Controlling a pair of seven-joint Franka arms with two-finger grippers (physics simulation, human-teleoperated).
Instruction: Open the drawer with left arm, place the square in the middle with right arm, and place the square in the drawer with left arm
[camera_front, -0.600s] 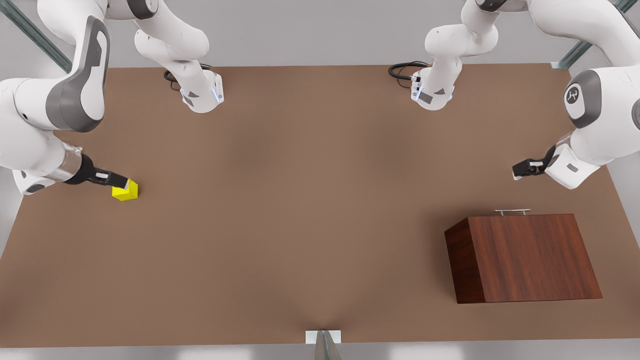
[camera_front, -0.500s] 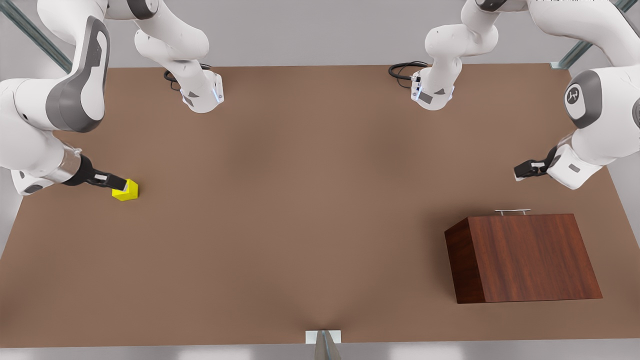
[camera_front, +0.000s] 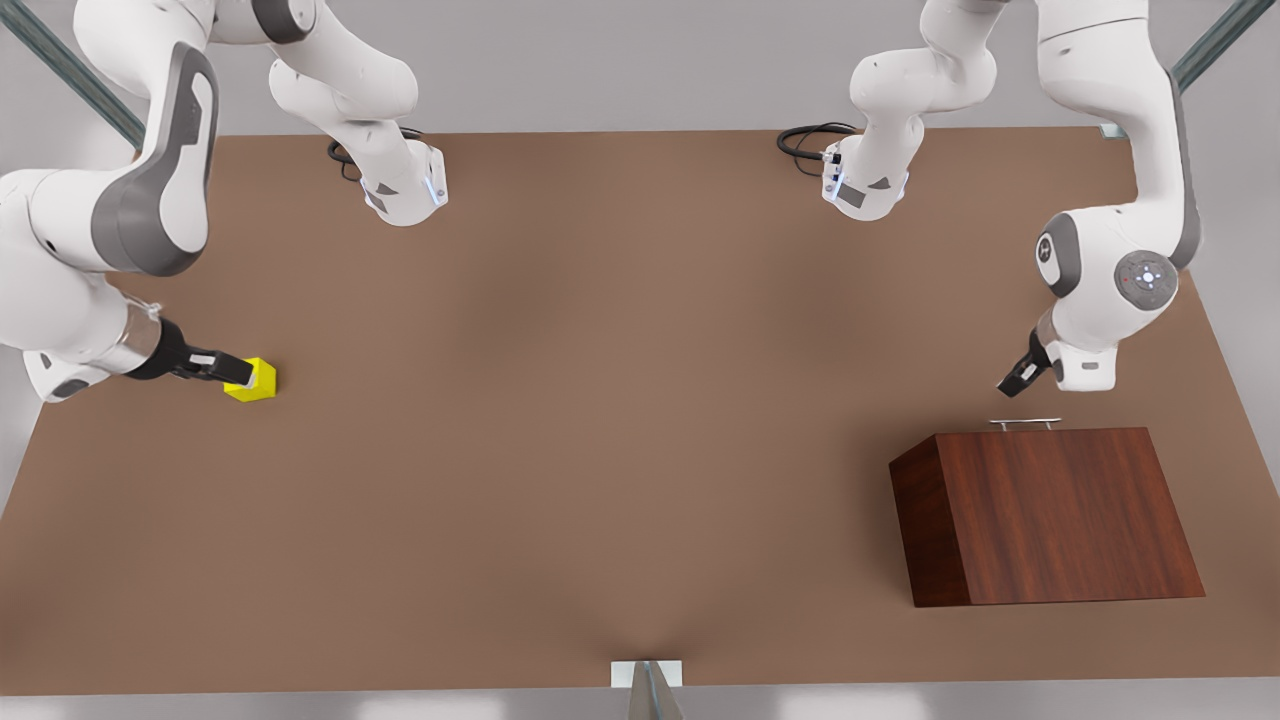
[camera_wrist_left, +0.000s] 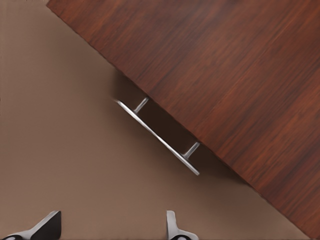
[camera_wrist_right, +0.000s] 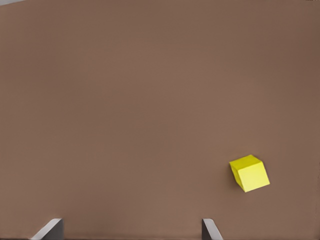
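The square (camera_front: 260, 382) is a small yellow cube on the table at the front view's left. My right gripper (camera_front: 234, 372) hovers open well above the table, off to one side of it. In the right wrist view the square (camera_wrist_right: 249, 172) lies off to one side of the open right gripper (camera_wrist_right: 130, 231), not between its fingers. The slanted wooden box (camera_front: 1060, 515) stands at the front view's right, its drawer pushed in, with the silver handle (camera_front: 1025, 424) on its far side. My left gripper (camera_front: 1010, 384) hangs open just behind that handle (camera_wrist_left: 157, 136), apart from it.
Both arm bases (camera_front: 405, 190) (camera_front: 865, 185) stand at the table's far edge with black cables beside them. The wide brown tabletop (camera_front: 620, 400) stretches between the square and the box. A small white mount (camera_front: 646, 675) sits at the near edge.
The left arm has swung round and its gripper has come down towards the drawer handle. The right gripper has dropped slightly beside the square, which has not moved.
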